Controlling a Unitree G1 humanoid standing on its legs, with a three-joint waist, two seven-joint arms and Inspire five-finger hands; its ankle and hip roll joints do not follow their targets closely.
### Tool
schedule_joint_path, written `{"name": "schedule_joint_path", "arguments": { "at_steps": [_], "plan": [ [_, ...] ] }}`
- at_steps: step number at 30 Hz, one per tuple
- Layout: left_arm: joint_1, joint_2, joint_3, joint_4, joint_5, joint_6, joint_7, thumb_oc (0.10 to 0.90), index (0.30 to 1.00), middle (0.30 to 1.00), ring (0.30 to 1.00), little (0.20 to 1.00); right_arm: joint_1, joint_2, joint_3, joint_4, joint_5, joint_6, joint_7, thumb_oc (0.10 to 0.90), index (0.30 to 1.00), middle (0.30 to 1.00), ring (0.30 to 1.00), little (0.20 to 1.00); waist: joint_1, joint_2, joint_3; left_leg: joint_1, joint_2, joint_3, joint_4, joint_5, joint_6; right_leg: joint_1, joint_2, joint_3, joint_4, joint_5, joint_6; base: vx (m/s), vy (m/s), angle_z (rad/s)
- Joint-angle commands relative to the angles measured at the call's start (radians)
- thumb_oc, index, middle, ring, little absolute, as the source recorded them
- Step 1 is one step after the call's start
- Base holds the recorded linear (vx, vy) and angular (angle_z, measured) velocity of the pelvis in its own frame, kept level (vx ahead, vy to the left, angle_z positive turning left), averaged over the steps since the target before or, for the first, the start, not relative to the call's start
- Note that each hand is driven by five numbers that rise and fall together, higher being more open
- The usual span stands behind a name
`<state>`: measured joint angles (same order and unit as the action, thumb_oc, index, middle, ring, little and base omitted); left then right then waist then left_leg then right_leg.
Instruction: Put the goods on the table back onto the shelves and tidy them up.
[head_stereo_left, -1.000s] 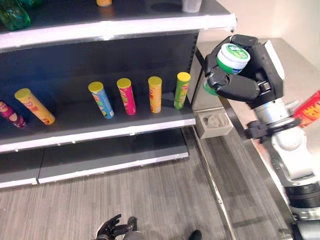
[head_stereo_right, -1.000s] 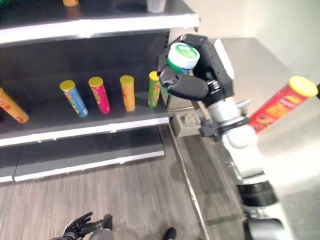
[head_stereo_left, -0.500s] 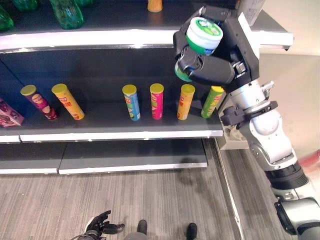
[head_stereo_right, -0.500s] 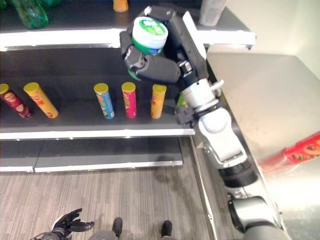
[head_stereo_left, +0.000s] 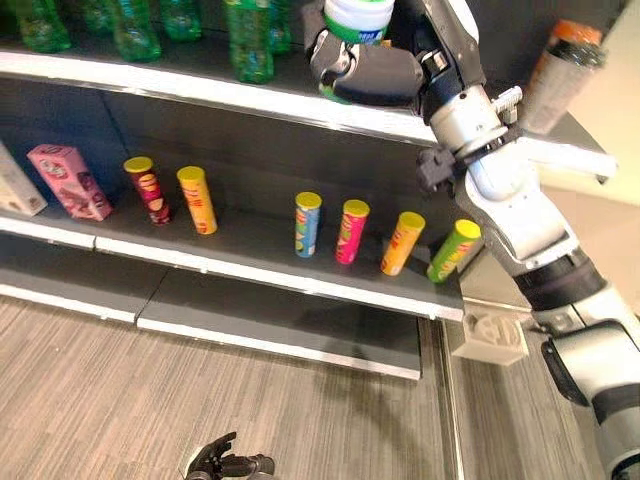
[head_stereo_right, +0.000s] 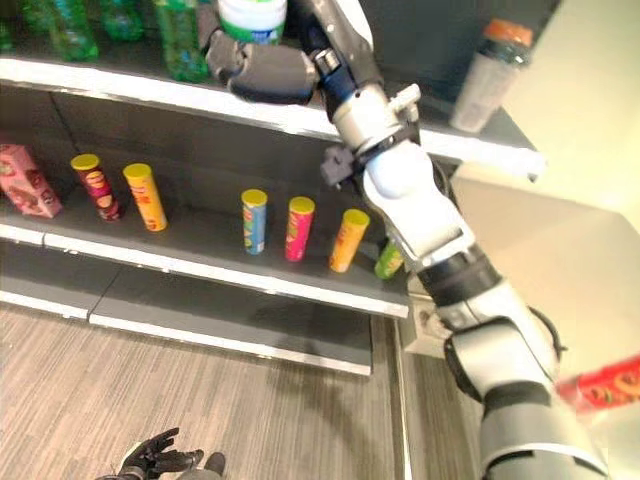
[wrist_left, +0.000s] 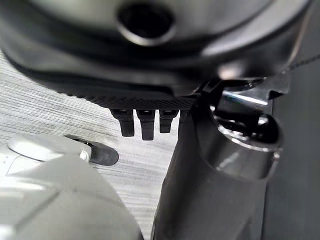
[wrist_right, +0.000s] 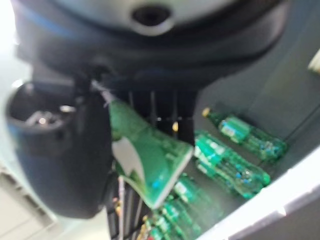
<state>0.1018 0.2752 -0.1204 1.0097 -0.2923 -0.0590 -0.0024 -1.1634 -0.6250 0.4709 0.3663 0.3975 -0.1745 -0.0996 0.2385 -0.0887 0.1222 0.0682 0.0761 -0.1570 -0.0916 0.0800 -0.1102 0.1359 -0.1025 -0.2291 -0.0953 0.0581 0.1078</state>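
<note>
Gripping a green white-capped jar, right hand curls round it, arm raised to the top shelf beside green bottles. Right eye view adds a red tube on the surface. Left hand hangs relaxed above the wood floor.

Right hand is dark, curled round a green container with a white lid; green bottles on the top shelf. Middle shelf is dark grey with a pale edge: yellow-lidded tubes in maroon, yellow, blue, pink, orange and green, plus a pink box. Floor grey wood-grain; orange-capped grey bottle on top, red tube on the table.
</note>
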Motion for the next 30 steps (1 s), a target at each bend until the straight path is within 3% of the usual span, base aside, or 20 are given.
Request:
{"name": "schedule_joint_path", "arguments": {
  "at_steps": [1,8,13,30],
  "plan": [
    [-0.039,0.059,-0.081,0.037,-0.036,-0.029,0.02,0.8,0.9,0.9,0.9,0.9,-0.143,-0.07,-0.015,0.042,0.029,-0.04,-0.084,0.4,0.3,0.3,0.3,0.3,0.008,-0.01,-0.041,-0.013,-0.062,0.025,0.004,-0.075,0.029,0.039,-0.043,-0.072,0.016,-0.077,0.039,0.04,-0.037,0.66],
    [-0.036,0.073,-0.094,0.08,-0.031,-0.028,0.025,0.8,0.9,0.9,0.9,0.9,-0.228,-0.135,0.0,0.345,0.053,-0.015,-0.121,0.4,0.3,0.3,0.3,0.3,0.046,-0.02,-0.041,-0.047,-0.079,-0.034,0.004,-0.059,0.019,0.055,-0.061,-0.166,0.02,-0.082,0.046,0.03,-0.03,0.48],
    [-0.028,0.075,-0.095,0.097,-0.024,-0.025,0.025,0.8,0.9,0.9,0.9,0.9,-0.235,-0.148,-0.011,0.409,0.07,-0.009,-0.127,0.4,0.3,0.3,0.3,0.3,0.05,-0.02,-0.042,-0.06,-0.084,-0.046,0.004,-0.058,0.017,0.055,-0.065,-0.188,0.015,-0.08,0.046,0.0,-0.007,0.16],
    [-0.022,0.097,-0.104,0.031,-0.006,-0.036,0.033,0.8,0.9,0.9,0.9,0.9,-0.221,-0.136,0.003,0.551,0.003,0.024,-0.154,0.4,0.3,0.3,0.3,0.3,0.021,-0.01,-0.036,-0.069,-0.084,-0.004,0.004,-0.069,0.022,0.03,-0.071,-0.162,0.008,-0.067,0.055,0.0,0.006,-0.03]
  ]
}}
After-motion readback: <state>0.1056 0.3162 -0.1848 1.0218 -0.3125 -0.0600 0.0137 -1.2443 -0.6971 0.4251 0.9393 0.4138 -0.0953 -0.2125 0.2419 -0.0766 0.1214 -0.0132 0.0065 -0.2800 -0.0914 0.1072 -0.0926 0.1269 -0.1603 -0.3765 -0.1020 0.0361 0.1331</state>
